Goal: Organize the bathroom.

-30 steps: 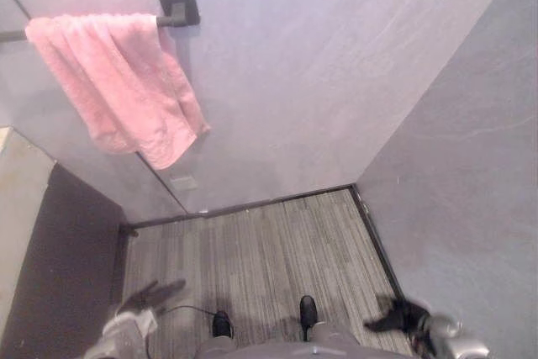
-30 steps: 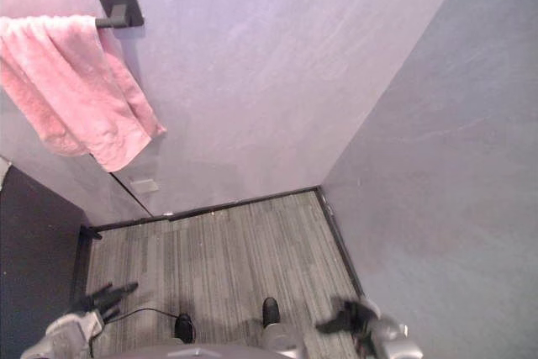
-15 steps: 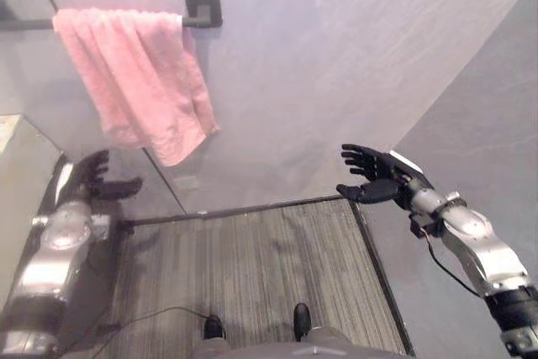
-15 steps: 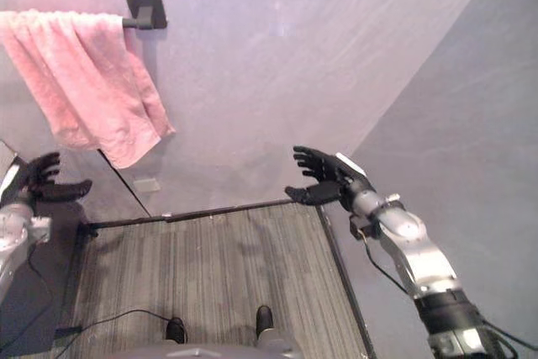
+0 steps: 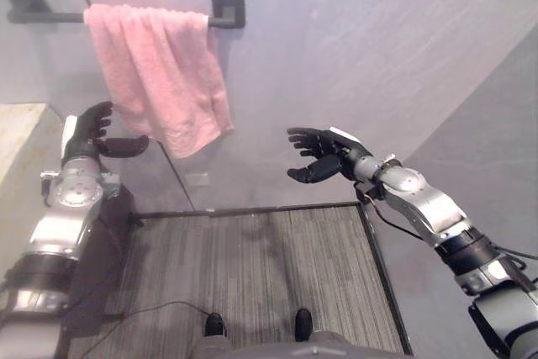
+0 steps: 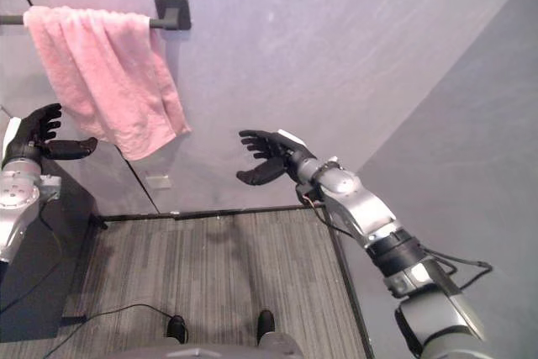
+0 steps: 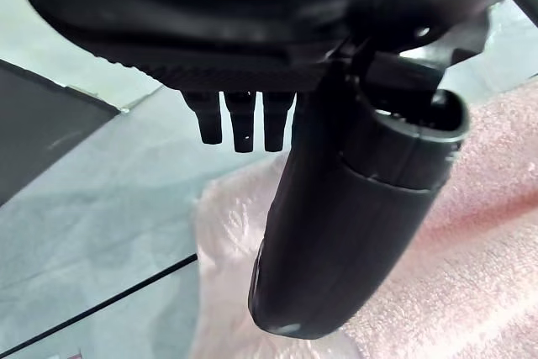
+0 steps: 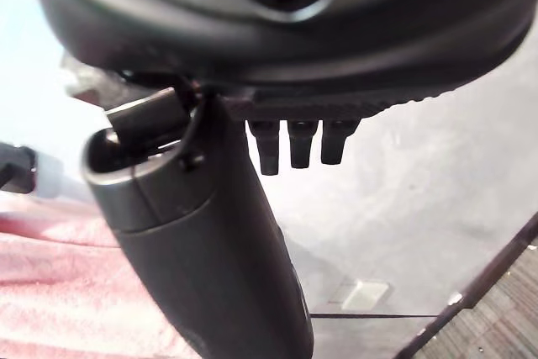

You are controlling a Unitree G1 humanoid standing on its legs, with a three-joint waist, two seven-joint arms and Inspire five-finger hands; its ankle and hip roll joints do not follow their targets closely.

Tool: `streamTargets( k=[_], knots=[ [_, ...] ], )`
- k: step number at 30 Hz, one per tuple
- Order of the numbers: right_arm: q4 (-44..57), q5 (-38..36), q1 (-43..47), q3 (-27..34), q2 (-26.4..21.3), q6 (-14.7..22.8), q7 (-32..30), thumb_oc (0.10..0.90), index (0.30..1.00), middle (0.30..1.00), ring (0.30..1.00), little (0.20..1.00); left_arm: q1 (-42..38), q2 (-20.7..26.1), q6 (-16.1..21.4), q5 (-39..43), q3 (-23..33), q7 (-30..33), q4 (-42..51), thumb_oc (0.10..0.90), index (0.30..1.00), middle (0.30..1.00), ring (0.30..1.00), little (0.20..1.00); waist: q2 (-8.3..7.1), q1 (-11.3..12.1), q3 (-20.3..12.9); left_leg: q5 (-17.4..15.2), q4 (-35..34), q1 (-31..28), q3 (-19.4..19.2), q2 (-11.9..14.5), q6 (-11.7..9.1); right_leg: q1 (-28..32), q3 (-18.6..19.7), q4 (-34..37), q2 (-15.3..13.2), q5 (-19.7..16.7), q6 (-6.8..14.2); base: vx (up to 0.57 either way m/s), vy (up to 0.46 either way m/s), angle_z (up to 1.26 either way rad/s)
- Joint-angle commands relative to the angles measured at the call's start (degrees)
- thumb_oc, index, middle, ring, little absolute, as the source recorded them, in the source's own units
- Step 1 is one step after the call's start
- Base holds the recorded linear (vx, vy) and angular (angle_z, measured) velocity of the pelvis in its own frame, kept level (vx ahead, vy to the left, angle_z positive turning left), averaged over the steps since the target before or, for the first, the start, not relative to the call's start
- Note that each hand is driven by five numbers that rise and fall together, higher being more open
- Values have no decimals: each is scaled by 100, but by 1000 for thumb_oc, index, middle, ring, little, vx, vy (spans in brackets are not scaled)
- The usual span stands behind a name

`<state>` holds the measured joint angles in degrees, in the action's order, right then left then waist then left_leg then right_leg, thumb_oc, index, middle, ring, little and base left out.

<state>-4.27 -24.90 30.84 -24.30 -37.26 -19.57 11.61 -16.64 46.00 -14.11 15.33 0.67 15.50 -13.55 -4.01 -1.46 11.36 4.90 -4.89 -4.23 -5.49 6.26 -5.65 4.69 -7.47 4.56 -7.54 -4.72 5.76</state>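
A pink towel [image 5: 160, 73] hangs bunched over a black wall bar [image 5: 46, 16], close to the bar's right mount [image 5: 231, 10]. My left hand [image 5: 88, 134] is raised just left of the towel's lower edge, open, thumb pointing at the cloth, a small gap between them. My right hand [image 5: 324, 155] is raised to the right of the towel, open, palm turned toward it, well apart from it. The towel's pink pile [image 7: 454, 275] lies past the thumb in the left wrist view. It shows again as towel [image 8: 67, 292] in the right wrist view.
A grey wall [image 5: 353, 48] carries the bar; a second wall [image 5: 496, 149] closes the right side. A dark cabinet [image 5: 101, 275] with a pale top [image 5: 17, 124] stands at the left. Striped floor [image 5: 252, 266] lies below. A small wall plate [image 5: 198, 179] sits low under the towel.
Both arms have risen from low by the floor to towel height. The left hand has come up beside the towel; the right hand has moved left toward it. The camera has shifted.
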Motion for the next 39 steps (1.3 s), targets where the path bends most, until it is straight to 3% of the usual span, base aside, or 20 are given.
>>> streamTargets(
  k=[1, 2, 3, 6, 10, 12, 15, 16, 17, 20, 21, 25, 33, 39],
  knots=[
    [20, 196, 730, 36, -65, 196, -166, 800, 900, 900, 900, 900, -863, 363, 153, -198, -61, 234, 237, 800, 900, 900, 900, 900, 151, 230, -382, -829, 716, -172, -362, 0, 156, -492, -166, -522, -844, -103, 833, 54, 190, 17],
    [41, 124, 741, 22, -126, 141, -65, 800, 900, 900, 900, 900, -802, 448, 13, -273, 54, 199, 368, 800, 900, 900, 900, 900, 155, 265, -314, -921, 857, -147, -326, -87, 263, -810, -172, -1173, -977, -200, 845, 83, 187, 9],
    [98, 122, 732, 33, -151, 69, -14, 800, 900, 900, 900, 900, -749, 508, -56, -253, 127, 195, 421, 800, 900, 900, 900, 900, 157, 236, -295, -934, 899, -166, -381, -103, 284, -946, -111, -1352, -895, -168, 844, 109, 132, -6],
    [398, 331, 351, 148, -234, -38, 2, 800, 900, 900, 900, 900, -655, 493, -100, -315, 107, 167, 622, 800, 900, 900, 900, 900, 74, -18, -259, -987, 855, -244, -35, -324, 380, -1257, 683, -894, -192, -262, 732, 213, -48, -3],
    [345, 499, 1, 423, -237, 206, 56, 800, 900, 900, 900, 900, -638, 401, 43, -324, 72, 188, 621, 800, 900, 900, 900, 900, 32, -161, -273, -1013, 881, -204, 104, -378, 417, -1154, 899, -846, 136, -112, 548, 132, -123, 54],
    [195, 397, 38, 424, -267, 281, -122, 800, 900, 900, 900, 900, -693, 261, 151, -428, -48, 144, 579, 800, 900, 900, 900, 900, 14, -233, -329, -909, 869, -156, 87, -311, 310, -872, 901, -582, 315, -57, 379, 117, -170, 115],
    [100, 381, 170, 423, -279, 184, -276, 800, 900, 900, 900, 900, -861, 220, 258, -429, -286, 76, 530, 800, 900, 900, 900, 900, 1, -326, -367, -840, 997, -76, -191, -197, 217, -711, 785, -380, 358, -58, 268, 78, -88, 65],
    [37, 355, 199, 519, -323, 86, -394, 800, 900, 900, 900, 900, -1044, 100, 386, -494, -487, -4, 484, 800, 900, 900, 900, 900, 18, -485, -405, -679, 1425, 30, -624, -4, 65, -659, 680, -373, 353, 0, 170, 25, -46, 46],
    [27, 394, 140, 612, -361, 74, -450, 800, 900, 900, 900, 900, -1174, 78, 402, -459, -588, -74, 489, 800, 900, 900, 900, 900, 36, -535, -396, -623, 1712, 184, -671, 36, 0, -619, 618, -399, 355, 30, 123, 32, -17, 97],
    [12, 465, -113, 903, -433, 170, -575, 800, 900, 900, 900, 900, -1302, 60, 350, -390, -648, -259, 652, 800, 900, 900, 900, 900, 153, -617, -373, -644, 1270, 345, -574, -90, 46, -524, 538, -411, 367, 113, 164, 53, 81, 104],
    [77, 511, -154, 1071, -346, 148, -692, 800, 900, 900, 900, 900, -1247, 104, 367, -368, -601, -276, 733, 800, 900, 900, 900, 900, 242, -654, -370, -606, 896, 187, -506, -145, 145, -550, 556, -488, 375, 169, 199, 84, 127, 47],
    [338, 615, -158, 1343, -145, 85, -1066, 800, 900, 900, 900, 900, -1256, 28, 538, -444, -585, -249, 788, 800, 900, 900, 900, 900, 328, -716, -350, -581, 483, -111, -613, -198, 198, -632, 567, -544, 335, 165, 305, 49, 75, -12],
    [594, 637, 371, 1468, 5, -7, -1484, 800, 900, 900, 900, 900, -1483, 236, 841, -502, -535, -429, 737, 800, 900, 900, 900, 900, 413, -760, -391, -726, 503, -206, -895, -249, 257, -588, 682, -473, 351, 218, 329, 29, 15, -11],
    [619, 553, 978, 1114, 202, -167, -1552, 800, 900, 900, 900, 900, -1787, 252, 836, -642, -647, -170, 553, 800, 900, 900, 900, 900, 460, -705, -417, -732, 489, -209, -905, -279, 266, -543, 726, -425, 361, 222, 318, 16, 11, -15]
  ],
)
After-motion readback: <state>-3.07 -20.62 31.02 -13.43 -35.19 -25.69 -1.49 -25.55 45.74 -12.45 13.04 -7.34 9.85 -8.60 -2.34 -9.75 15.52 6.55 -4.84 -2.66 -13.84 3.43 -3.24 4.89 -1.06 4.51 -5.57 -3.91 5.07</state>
